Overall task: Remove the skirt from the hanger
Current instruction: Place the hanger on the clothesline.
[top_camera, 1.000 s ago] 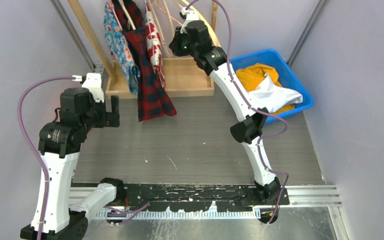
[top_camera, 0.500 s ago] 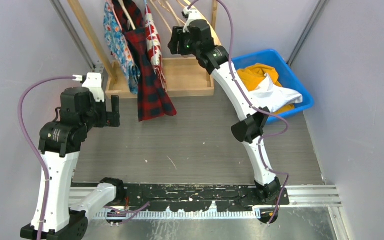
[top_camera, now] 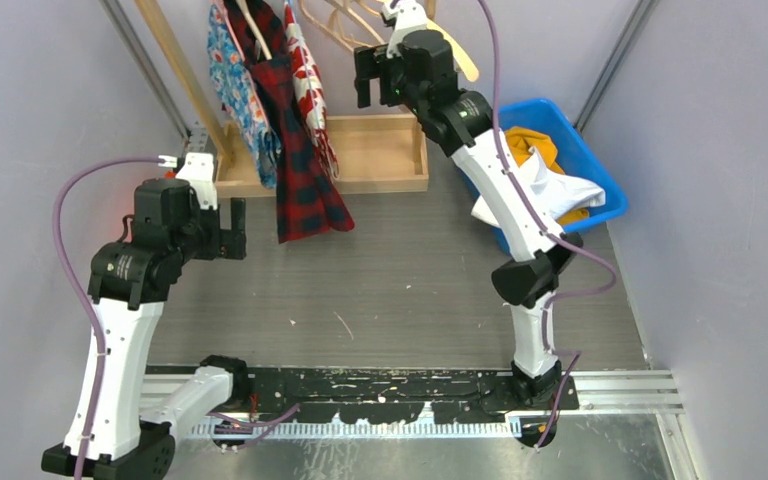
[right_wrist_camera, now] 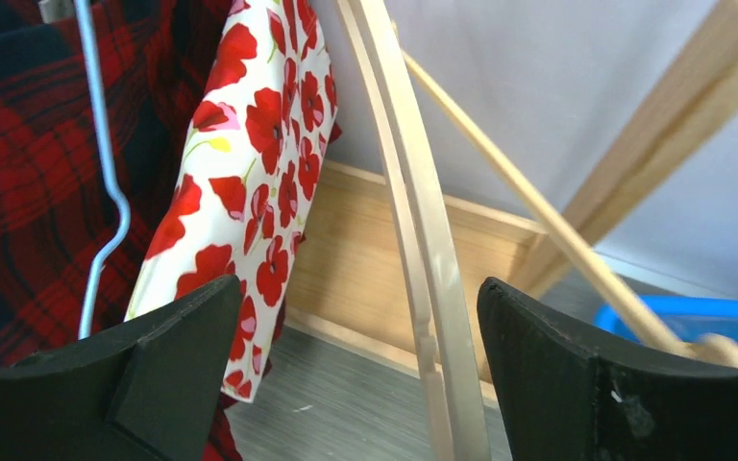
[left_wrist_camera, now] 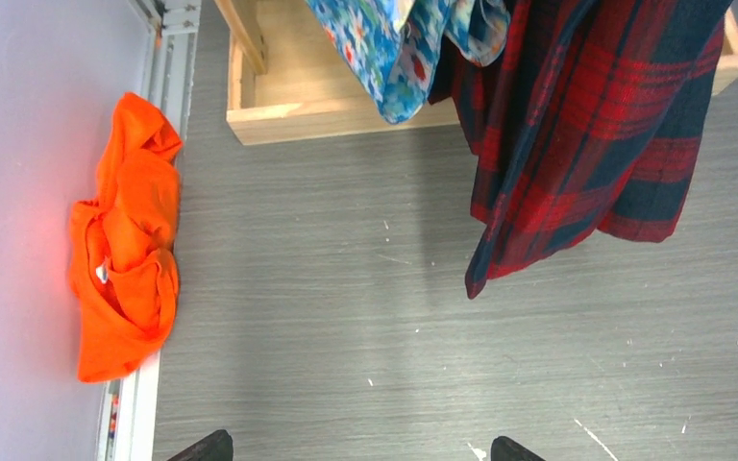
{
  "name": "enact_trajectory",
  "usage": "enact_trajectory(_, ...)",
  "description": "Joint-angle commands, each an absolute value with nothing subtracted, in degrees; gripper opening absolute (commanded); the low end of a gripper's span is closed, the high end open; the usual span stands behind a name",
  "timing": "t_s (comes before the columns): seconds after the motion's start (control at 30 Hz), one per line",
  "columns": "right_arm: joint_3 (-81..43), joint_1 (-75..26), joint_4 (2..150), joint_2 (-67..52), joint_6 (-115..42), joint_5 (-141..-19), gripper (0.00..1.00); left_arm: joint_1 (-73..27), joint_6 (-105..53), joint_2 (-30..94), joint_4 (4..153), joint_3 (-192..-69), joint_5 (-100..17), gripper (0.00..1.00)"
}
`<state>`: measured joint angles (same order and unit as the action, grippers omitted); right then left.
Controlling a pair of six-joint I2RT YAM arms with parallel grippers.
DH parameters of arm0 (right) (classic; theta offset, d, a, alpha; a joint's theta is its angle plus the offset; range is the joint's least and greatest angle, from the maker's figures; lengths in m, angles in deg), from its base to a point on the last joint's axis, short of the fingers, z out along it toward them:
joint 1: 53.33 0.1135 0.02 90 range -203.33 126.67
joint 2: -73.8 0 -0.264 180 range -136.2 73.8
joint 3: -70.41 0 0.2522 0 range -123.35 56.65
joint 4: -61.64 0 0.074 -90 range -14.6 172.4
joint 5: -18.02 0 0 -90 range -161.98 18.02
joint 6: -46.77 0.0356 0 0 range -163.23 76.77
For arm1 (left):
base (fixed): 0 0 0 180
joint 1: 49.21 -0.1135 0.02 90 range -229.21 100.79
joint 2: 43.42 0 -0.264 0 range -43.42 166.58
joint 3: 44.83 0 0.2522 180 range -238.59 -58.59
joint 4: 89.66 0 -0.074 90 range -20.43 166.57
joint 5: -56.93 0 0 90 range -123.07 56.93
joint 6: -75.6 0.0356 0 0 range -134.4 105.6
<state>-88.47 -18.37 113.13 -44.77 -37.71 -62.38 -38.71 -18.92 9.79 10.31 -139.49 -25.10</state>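
The right gripper (right_wrist_camera: pixel 356 317), spread and empty, straddles bare wooden hangers (right_wrist_camera: pixel 421 240). Closing here risks seizing wood, not the poppy-print garment (right_wrist_camera: pixel 250 163) at nine o'clock (perhaps the skirt). The left gripper (left_wrist_camera: pixel 357 447) gapes empty.

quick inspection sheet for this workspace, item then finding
surface: grey table, scuffed, white flecks
job's things: plaid garment, blue floral garment, poppy-print garment hang on wooden rack; bare wooden hanger beside them
clutter: orange garment crumpled by left wall; blue bin of yellow and white clothes
tools: left tool open, empty; right tool open, straddling that hanger
cables: purple cables loop along both arms
surroundings: pale walls, metal rail at near edge
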Motion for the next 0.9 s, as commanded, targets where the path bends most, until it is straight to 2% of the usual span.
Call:
enact_trajectory(0.0, -83.61, -16.04, 109.17, -35.45, -44.57, -57.35, 0.98, -38.19, -19.68, 9.04, 13.63, -138.26, -25.88, 0.99)
enact_trajectory(0.23, -80.4, -12.69, 111.18, -32.06, -48.68, -58.85, 1.0, -37.79, -19.59, 9.19, 14.53, -136.22, -25.59, 0.99)
enact_trajectory(0.5, -80.94, -12.14, 111.65, -32.36, -50.44, -55.02, 1.0, -37.79, -19.7, 8.84, 15.32, -135.08, -25.9, 0.99)
enact_trajectory(0.87, -79.57, -10.72, 109.04, -28.06, -55.35, -54.88, 1.0, -37.81, -19.03, 14.87, 18.28, -140.41, -23.05, 0.99)
